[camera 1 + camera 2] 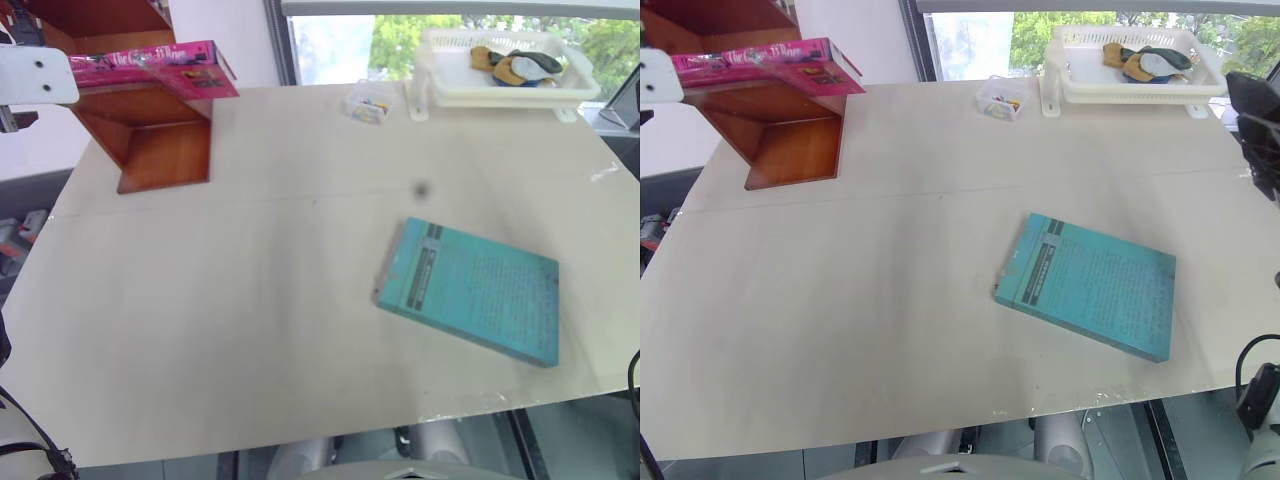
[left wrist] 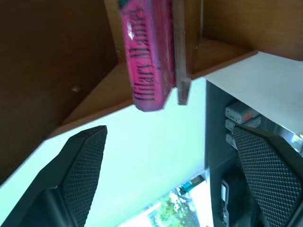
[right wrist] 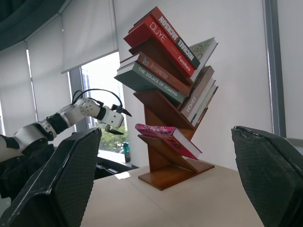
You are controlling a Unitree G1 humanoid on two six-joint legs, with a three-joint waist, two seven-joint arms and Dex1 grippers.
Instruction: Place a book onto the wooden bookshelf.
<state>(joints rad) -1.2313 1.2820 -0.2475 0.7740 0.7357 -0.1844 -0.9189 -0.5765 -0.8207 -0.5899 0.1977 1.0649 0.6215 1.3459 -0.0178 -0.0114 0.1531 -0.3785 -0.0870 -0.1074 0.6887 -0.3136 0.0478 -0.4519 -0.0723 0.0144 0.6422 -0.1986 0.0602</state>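
Resting on a low slanted shelf of the reddish-brown wooden bookshelf (image 3: 166, 156), at the far left corner of the pale desk (image 1: 250, 320): the thick bright pink paperback book (image 3: 165, 137), one end jutting past the shelf edge. Hovering just beside it, apart from it and grasping nothing: the left gripper (image 2: 170, 175), black fingers (image 2: 83, 170) spread wide. Raised at the right: the right gripper (image 3: 165, 184), fingers likewise spread, empty. Lying flat mid-desk: a teal book (image 1: 470, 290). Sitting at the far edge: a white plastic basket (image 1: 500, 80).
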